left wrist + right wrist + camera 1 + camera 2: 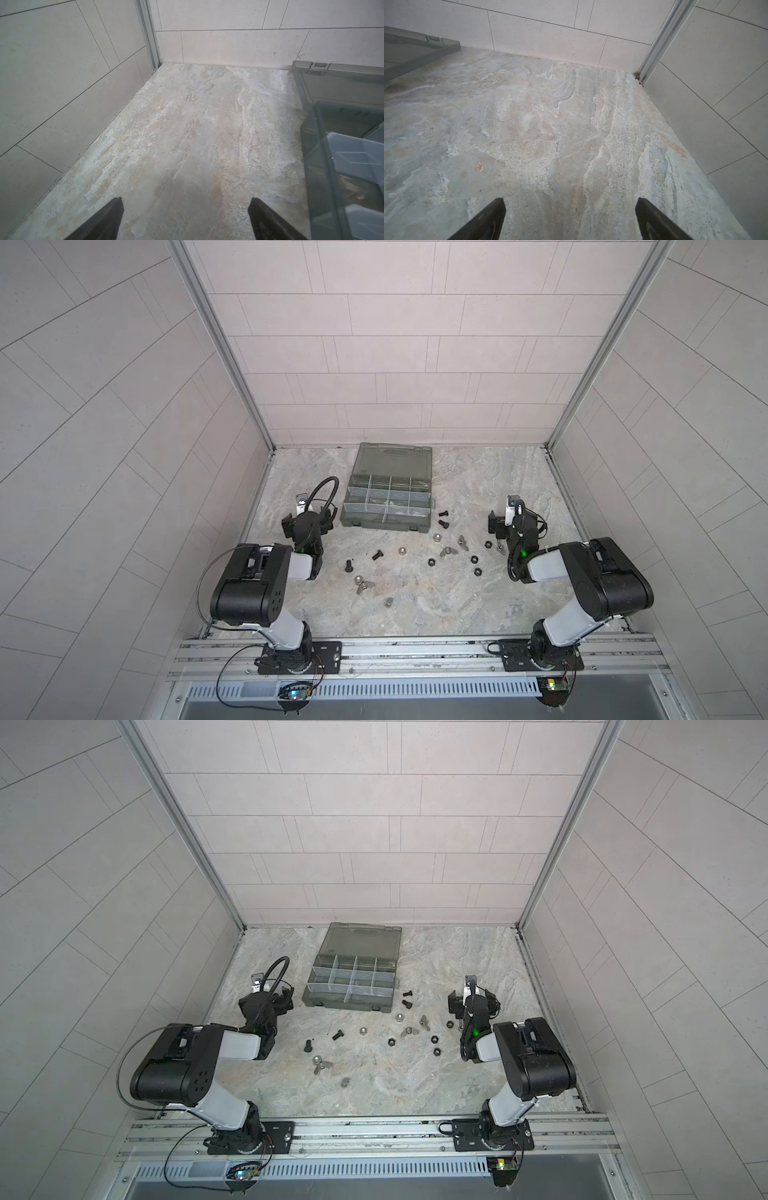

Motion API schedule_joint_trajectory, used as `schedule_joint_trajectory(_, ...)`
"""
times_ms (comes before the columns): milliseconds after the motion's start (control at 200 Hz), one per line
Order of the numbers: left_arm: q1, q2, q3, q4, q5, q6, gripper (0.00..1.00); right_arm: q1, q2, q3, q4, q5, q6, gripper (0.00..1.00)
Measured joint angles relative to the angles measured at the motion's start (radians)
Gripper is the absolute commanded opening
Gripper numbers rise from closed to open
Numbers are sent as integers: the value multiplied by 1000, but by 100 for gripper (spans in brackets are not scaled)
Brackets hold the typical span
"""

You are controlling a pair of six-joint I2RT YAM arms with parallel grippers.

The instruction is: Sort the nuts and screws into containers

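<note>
Top views: we count four black screws (377, 554) and four black hex nuts (431, 561), with silver nuts (401, 550) too small to tally, scattered on the table (415, 614) below the open case (384, 526) at frame centre; its containers (400, 494) number about ten. Left wrist view: left gripper (186, 204) spread wide, empty, case at right edge. Right wrist view: right gripper (570, 204) equally wide, empty.

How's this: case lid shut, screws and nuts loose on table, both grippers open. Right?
Not the lid: both top views show it open on the case; screws and nuts lie loose on the table; left gripper and right gripper open.
</note>
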Motion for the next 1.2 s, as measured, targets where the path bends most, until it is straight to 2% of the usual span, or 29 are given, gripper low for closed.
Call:
schedule_joint_trajectory(686, 0, 0, 0, 0, 11, 0, 100, 0, 0, 0, 0, 0, 0, 99)
schedule_joint_trajectory(1201, 26, 0, -7, 13, 67, -4, 100, -4, 0, 2, -5, -5, 4, 99)
